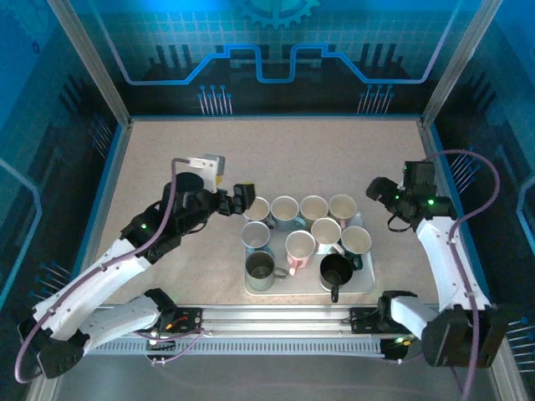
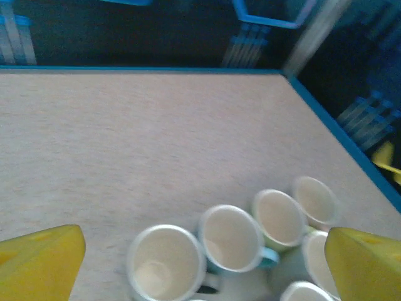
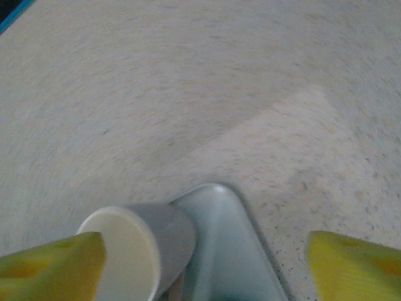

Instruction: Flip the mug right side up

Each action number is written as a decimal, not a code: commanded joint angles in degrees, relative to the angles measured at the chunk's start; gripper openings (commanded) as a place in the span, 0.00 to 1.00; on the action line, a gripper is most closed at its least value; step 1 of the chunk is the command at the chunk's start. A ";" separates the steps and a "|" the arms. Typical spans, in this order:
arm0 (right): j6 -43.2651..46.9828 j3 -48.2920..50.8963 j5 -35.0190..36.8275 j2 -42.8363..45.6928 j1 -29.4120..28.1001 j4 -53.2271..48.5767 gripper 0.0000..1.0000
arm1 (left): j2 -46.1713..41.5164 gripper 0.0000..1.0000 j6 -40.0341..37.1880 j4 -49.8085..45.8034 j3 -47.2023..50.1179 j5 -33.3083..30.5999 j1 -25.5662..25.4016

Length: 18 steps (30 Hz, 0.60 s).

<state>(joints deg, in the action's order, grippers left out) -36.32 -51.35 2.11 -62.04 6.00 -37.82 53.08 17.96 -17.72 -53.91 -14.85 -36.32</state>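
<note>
Left wrist: nearest mug [image 2: 164, 263] cropped at bottom edge. Right wrist: tray [image 3: 219, 251] cropped too.

Robot lab cell, aluminium frame posts [image 1: 88, 58], blue backdrop panels [image 1: 167, 33] (circuit and gear print), speckled table [image 1: 276, 159]

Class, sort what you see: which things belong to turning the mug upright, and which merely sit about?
Job: left gripper, open; the mug nearest it, mouth up; right gripper, open.
Sitting about: other mugs, mouths up; grey tray under them.
</note>
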 commanded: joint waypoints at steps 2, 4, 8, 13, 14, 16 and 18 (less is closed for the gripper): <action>-4.03 7.20 -5.02 -6.58 5.01 7.92 0.25 | -3.23 0.99 -9.29 9.87 8.70 -14.36 2.38; -2.27 8.22 -6.37 -11.21 5.66 9.09 0.09 | -3.80 0.99 -16.76 18.17 13.59 -14.14 4.27; -1.91 8.48 -13.12 -19.58 5.65 10.98 0.00 | -3.33 0.99 -16.56 28.69 20.38 -14.38 11.98; -3.10 10.06 -17.47 -24.04 5.68 12.70 0.00 | 0.06 0.99 -11.11 29.30 23.14 -10.81 22.91; -3.38 10.56 -18.44 -24.20 5.69 13.31 0.00 | 0.76 0.99 -11.22 29.71 23.53 -10.79 24.04; -4.00 10.99 -20.51 -25.00 5.32 13.74 0.00 | 2.26 0.99 -11.01 30.87 24.26 -10.99 25.33; -4.57 11.10 -21.60 -26.52 4.10 13.34 0.00 | 4.23 0.99 -10.74 31.42 24.42 -12.31 26.55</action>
<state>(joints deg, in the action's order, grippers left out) -39.29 -41.45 -13.54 -86.17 11.22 -25.30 55.53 6.04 9.67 -30.65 -25.98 -11.11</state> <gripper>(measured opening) 0.061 0.989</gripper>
